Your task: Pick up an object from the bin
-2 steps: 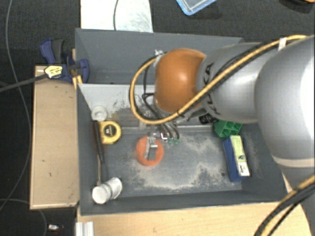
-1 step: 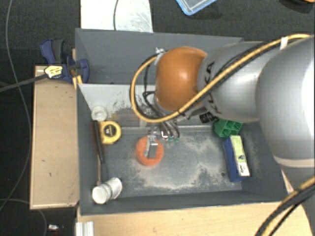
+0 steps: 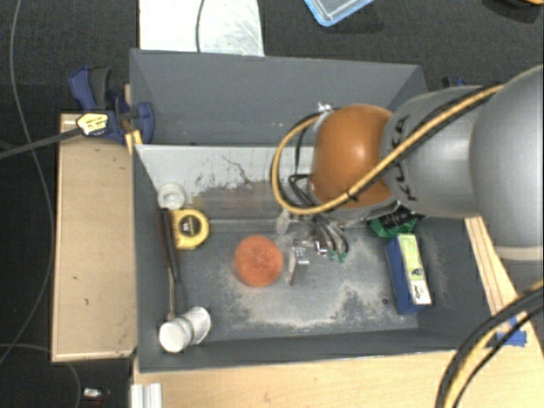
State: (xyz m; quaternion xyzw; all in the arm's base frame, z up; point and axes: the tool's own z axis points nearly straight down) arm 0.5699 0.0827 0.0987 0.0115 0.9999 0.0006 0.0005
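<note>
Ball (image 3: 257, 262): orange, round, alone on the floor left of the middle.
Bin (image 3: 272, 92): grey metal, with a scuffed, dusty floor and a sloped back wall.
Left edge: white cap (image 3: 172, 196), yellow tape measure (image 3: 190, 228), and a dark-handled tool (image 3: 170, 266) along the wall.
Right edge: blue box (image 3: 408, 270) — well apart from the ball.
Open room: bare floor in front of the ball and on towards the box.
Gripper (image 3: 297, 263): low, just right of the ball — cannot tell whether it is spread or closed, or whether it touches.
</note>
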